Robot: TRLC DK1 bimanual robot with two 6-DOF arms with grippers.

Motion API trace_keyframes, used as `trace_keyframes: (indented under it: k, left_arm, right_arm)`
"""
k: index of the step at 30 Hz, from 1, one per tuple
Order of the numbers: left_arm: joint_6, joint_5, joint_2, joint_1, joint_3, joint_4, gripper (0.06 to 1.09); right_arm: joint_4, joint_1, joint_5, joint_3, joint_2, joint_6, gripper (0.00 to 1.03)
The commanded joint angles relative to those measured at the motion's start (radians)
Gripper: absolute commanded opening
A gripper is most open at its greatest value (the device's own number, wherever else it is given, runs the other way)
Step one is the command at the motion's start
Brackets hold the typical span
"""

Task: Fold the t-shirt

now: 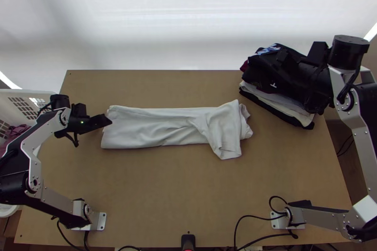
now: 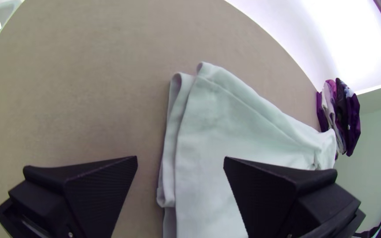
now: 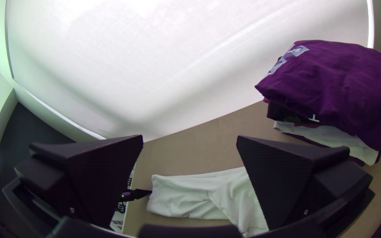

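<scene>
One t-shirt [image 1: 155, 127] end lies at the open left hand [image 1: 105, 120]; open right hand [image 1: 299, 80] well apart

The top view's left edge crops the white basket [image 1: 29, 92], the right gripper [image 1: 298, 81] there hides part of the clothes stack [image 1: 275, 99], and the t-shirt [image 2: 225, 128] runs off the left wrist view's bottom edge.
</scene>
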Motion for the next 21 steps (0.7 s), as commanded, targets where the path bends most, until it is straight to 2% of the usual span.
trace_keyframes:
  k: [1,8,13,14,15,16,19,20,21]
  left_arm:
    - [0.018,0.0,0.031,-0.03,-0.028,0.011,1.01]
    - [0.001,-0.002,0.04,-0.119,-0.057,0.018,1.01]
    - [-0.035,-0.056,0.037,-0.199,-0.062,0.029,1.0]
    - [-0.04,-0.059,0.034,-0.208,-0.063,0.029,0.97]
    - [-0.046,-0.06,0.028,-0.215,-0.063,0.029,0.89]
    - [-0.051,-0.06,0.017,-0.22,-0.066,0.029,0.76]
    - [-0.066,-0.06,0.005,-0.223,-0.068,0.052,0.22]
    - [-0.055,-0.06,0.008,-0.222,-0.065,0.051,0.1]
    - [-0.043,-0.06,0.007,-0.212,-0.065,0.049,0.1]
  right_arm:
    - [-0.006,-0.001,-0.008,0.029,0.019,0.027,0.99]
    - [-0.008,0.004,-0.008,0.032,0.025,0.033,0.99]
    - [-0.006,0.01,-0.008,0.041,0.031,0.039,0.99]
    - [-0.006,0.012,-0.008,0.044,0.033,0.039,0.99]
    - [-0.006,0.012,-0.008,0.048,0.033,0.039,0.99]
    - [-0.006,0.012,-0.008,0.048,0.033,0.039,0.99]
    - [-0.006,0.012,-0.008,0.044,0.033,0.039,0.99]
    - [-0.006,0.01,-0.008,0.044,0.033,0.039,0.99]
    - [-0.006,0.01,-0.008,0.041,0.033,0.038,0.99]
